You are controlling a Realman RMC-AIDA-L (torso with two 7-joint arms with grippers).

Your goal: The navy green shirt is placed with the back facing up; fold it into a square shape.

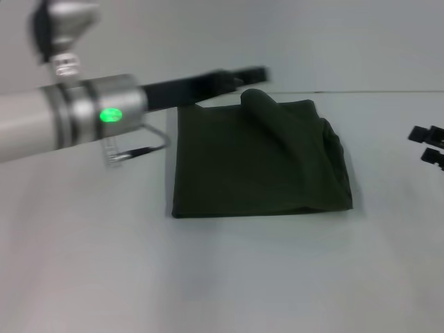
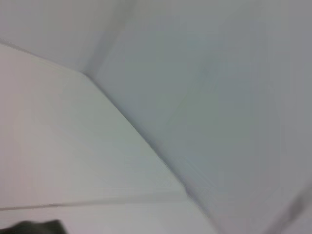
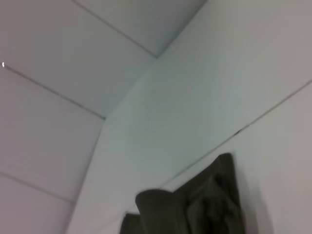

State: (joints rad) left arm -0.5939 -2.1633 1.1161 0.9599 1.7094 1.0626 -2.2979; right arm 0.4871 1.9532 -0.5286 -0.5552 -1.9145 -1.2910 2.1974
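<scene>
The navy green shirt [image 1: 260, 163] lies in the middle of the white table, folded into a rough square with its plain side up. One hump of cloth [image 1: 258, 103] stands up at its far edge, and the right-hand side is rumpled. My left arm reaches in from the left, and its black left gripper [image 1: 259, 73] hangs just above that hump. It is not holding the cloth. My right gripper [image 1: 427, 145] sits at the right edge of the head view, well clear of the shirt, fingers apart. The right wrist view shows the shirt [image 3: 195, 209] with its raised fold.
A white table [image 1: 222, 277] meets a pale wall behind it, along a seam line [image 1: 374, 91]. A grey cable loop [image 1: 149, 142] hangs off my left wrist beside the shirt's left edge. A dark scrap [image 2: 36, 226] shows in the left wrist view.
</scene>
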